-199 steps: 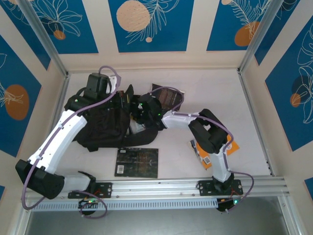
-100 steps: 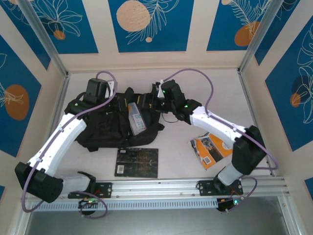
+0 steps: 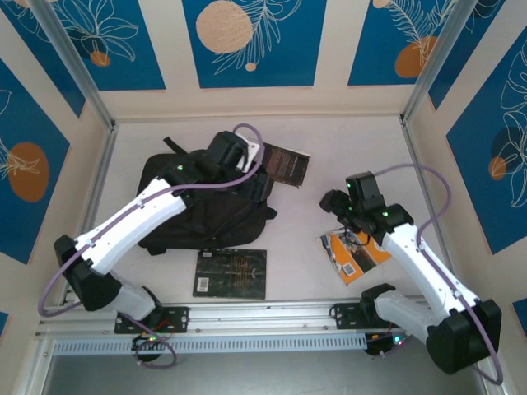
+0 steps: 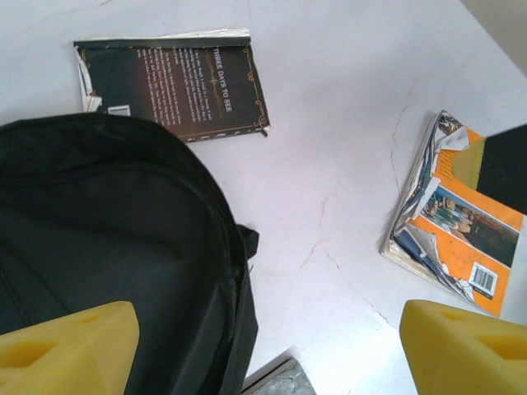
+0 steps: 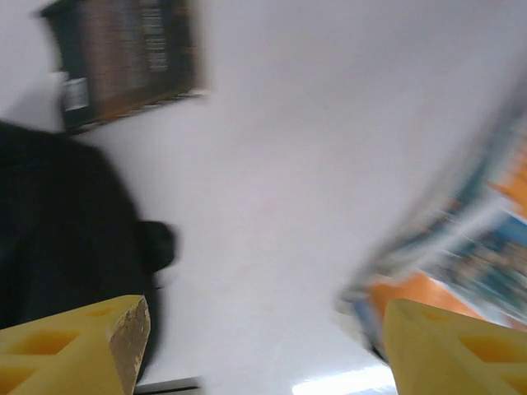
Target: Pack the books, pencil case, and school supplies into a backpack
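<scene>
The black backpack (image 3: 193, 214) lies at the table's left middle, also seen as dark fabric (image 4: 107, 247) under my left wrist. My left gripper (image 3: 245, 169) hangs open over its back right corner, yellow fingertips (image 4: 70, 350) wide apart and nothing between them. One black gold-patterned book (image 3: 284, 164) lies behind the backpack, another (image 3: 230, 273) in front of it (image 4: 169, 90). An orange book (image 3: 356, 253) lies at the right (image 4: 457, 239). My right gripper (image 3: 333, 202) is open high above the table, behind and left of that book; its view is blurred, with the orange book (image 5: 461, 255) at the right. The pencil case and school supplies are out of view.
The aluminium rail (image 3: 272, 317) with both arm bases runs along the near edge. Cage posts and blue-patterned walls (image 3: 247, 41) close in the back and sides. White tabletop (image 3: 305, 230) lies bare between the backpack and the orange book.
My left gripper has opened and shifted right over the backpack; the clear packet seen at the backpack's opening no longer shows. My right arm has swung away from the backpack to the orange book.
</scene>
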Robot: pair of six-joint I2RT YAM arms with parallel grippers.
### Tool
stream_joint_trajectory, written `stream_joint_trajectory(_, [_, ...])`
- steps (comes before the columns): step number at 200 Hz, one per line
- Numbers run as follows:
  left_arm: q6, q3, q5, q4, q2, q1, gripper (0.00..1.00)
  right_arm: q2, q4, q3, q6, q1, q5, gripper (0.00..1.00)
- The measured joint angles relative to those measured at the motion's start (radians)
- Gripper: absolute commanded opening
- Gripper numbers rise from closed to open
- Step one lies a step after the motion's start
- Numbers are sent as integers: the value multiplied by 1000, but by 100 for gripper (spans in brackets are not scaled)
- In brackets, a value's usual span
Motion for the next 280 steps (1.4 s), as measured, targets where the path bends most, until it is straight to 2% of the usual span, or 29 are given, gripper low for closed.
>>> stream_joint_trajectory(31, [-24, 77, -18, 31, 156, -82, 81, 15, -166, -65, 88, -68, 90, 86])
stream_joint_trajectory(45, [-45, 133, 6, 55, 273, -124, 81, 65, -236, -66, 125, -90, 131, 92])
stream_joint_trajectory(63, [-71, 193, 66, 90, 422, -165, 80, 111, -283, -75, 166, -155, 163, 93])
stream_joint_trajectory(104, [-143, 250, 246, 161, 651, -192, 78, 95, -251, -183, 188, -403, 108, 92])
stream_joint_trajectory(128, [-164, 317, 339, 183, 743, -195, 76, 114, -169, -226, 188, -482, 37, 89])
stream_joint_trajectory(172, [-179, 438, 426, 201, 853, -206, 74, 227, -25, -234, 148, -490, -74, 86])
stream_joint_trajectory(222, [-163, 446, 375, 143, 872, -201, 72, 232, -25, -233, 33, -493, -114, 85])
stream_joint_trajectory(280, [-159, 358, 341, 158, 864, -184, 65, 318, -40, -181, -31, -474, -158, 83])
